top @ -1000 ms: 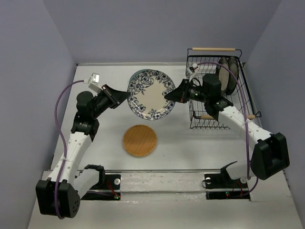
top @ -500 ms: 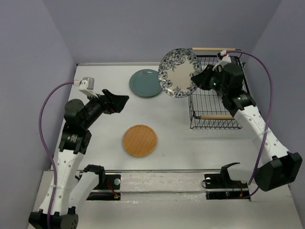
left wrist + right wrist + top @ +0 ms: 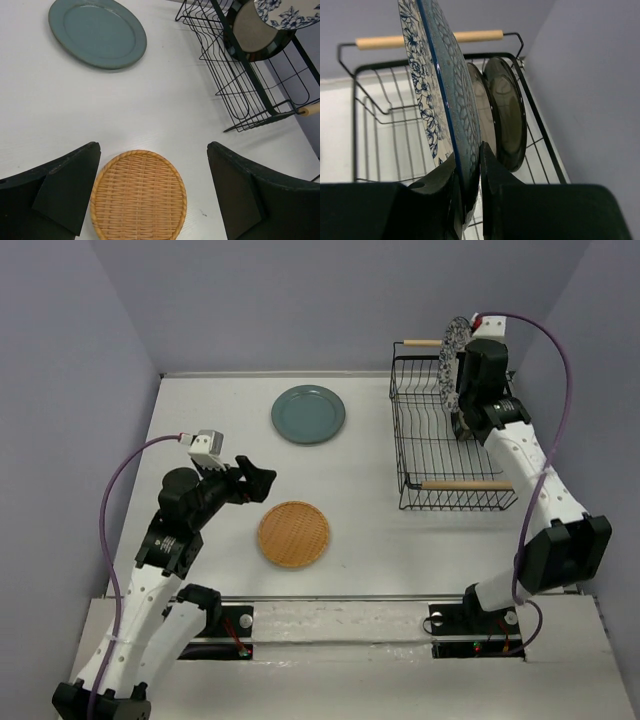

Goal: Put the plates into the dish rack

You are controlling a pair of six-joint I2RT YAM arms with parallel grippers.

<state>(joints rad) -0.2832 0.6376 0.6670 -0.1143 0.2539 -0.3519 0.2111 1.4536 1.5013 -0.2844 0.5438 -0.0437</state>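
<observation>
Right gripper (image 3: 467, 165) pinching the floral plate (image 3: 432, 100) upright over the rack (image 3: 465, 484), left gripper (image 3: 152, 148) agape; I'd lower it into a slot next.

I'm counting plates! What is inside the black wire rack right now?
Two dark-rimmed plates stand on edge inside the dish rack. The floral plate in the right gripper covers part of the rack, so more cannot be ruled out.
</observation>
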